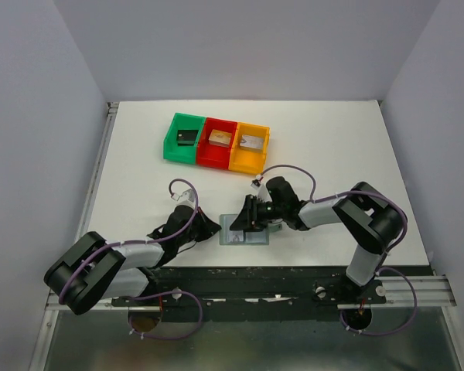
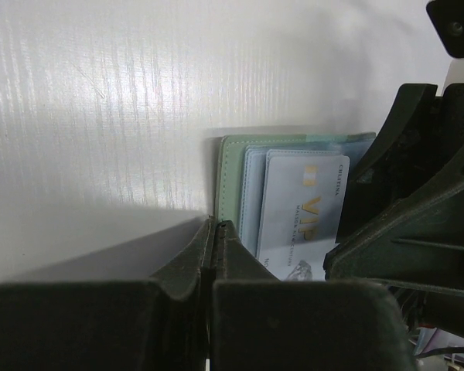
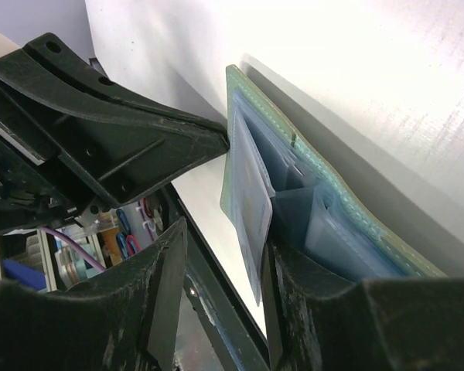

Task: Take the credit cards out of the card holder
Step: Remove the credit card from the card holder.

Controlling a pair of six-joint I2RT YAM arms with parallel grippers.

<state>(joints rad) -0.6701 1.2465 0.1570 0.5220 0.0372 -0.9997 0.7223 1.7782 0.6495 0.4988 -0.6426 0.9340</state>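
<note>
Two claws work at the card holder (image 2: pixel 294 144), which lies opened flat on the white table (image 1: pixel 139 154), pockets up.

Left gripper (image 2: pixel 214 232): clenched, fingers sealed together, nothing between them. Its tip touches the holder's left edge, seemingly pinning it.

Right gripper (image 3: pixel 223 243): released, jaws spread over the holder's left half. They straddle a raised thin edge, and I cannot tell whether it is card or pocket flap. No grip made yet.

Cards: a silvery VIP card (image 2: pixel 301 209) sits in the holder's front pocket with much of its face showing. Any others are hidden deeper.

Risks, my judgement:
- Jaws could close on flap and card together, so the whole holder lifts or drags.
- The left tip bears only on the holder's rim, and a sideways pull could slip the holder free.
- The card is thin and slick, so a shallow pinch may slide off.

Materials:
- Holder shell is grey-green and leather-like, with a stitched border.
- Pockets are pale blue, thin, soft and layered.
- Card is stiff and glossy with gold lettering.
- Table has a fine ribbed grain.
- Fingers are matt black plastic, scuffed.
</note>
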